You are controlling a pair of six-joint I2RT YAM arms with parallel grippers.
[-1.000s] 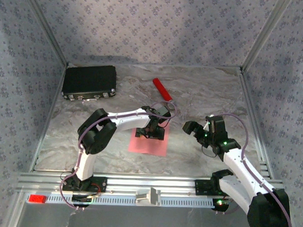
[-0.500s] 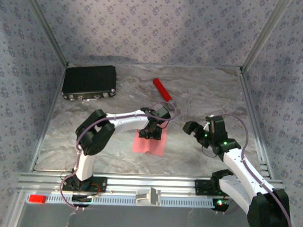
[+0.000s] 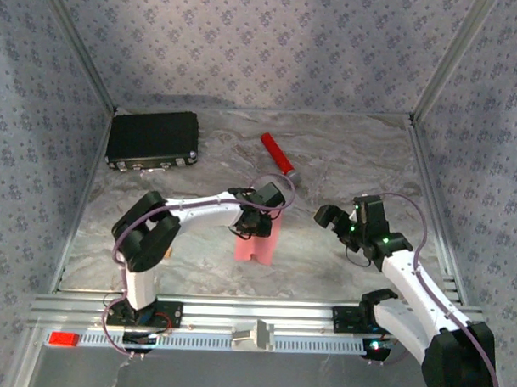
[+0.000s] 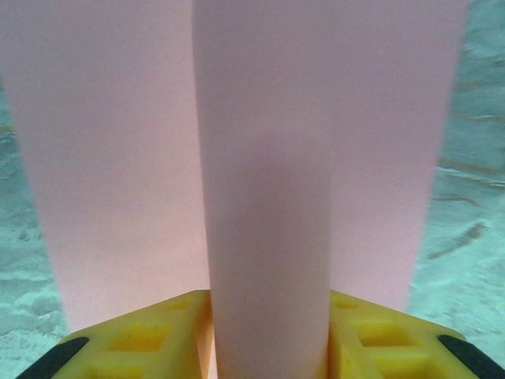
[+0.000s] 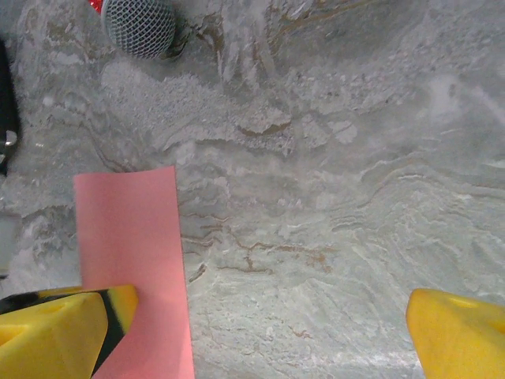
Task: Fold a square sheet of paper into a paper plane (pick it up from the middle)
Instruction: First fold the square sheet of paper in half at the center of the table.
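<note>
Top: my left gripper pinches the square sheet of paper mid-sheet, sides hanging, centre of the table. Right gripper sits right of it, not touching.
Left wrist: yellow fingers clamped on a raised paper ridge.
Right wrist: I see fingertips wide apart, sheet near-left.

Open table far right and near left; the case fills the far-left corner, the cylinder lies far middle, the paper hangs mid-table

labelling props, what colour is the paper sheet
Pink; the paper shows best in left wrist view.
</note>
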